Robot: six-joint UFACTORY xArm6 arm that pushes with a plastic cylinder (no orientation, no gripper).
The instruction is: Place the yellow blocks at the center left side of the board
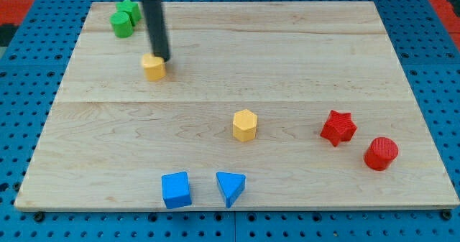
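Observation:
A small yellow block (153, 67) lies at the upper left of the wooden board (237, 26). My tip (162, 58) stands just at its upper right edge, touching or nearly touching it. A second yellow block, a hexagonal prism (244, 125), sits near the middle of the board, well to the lower right of my tip.
Two green blocks (125, 17) sit at the top left corner. A red star (338, 127) and a red cylinder (381, 154) lie at the right. A blue cube (176, 189) and a blue triangle (230, 187) lie near the bottom edge.

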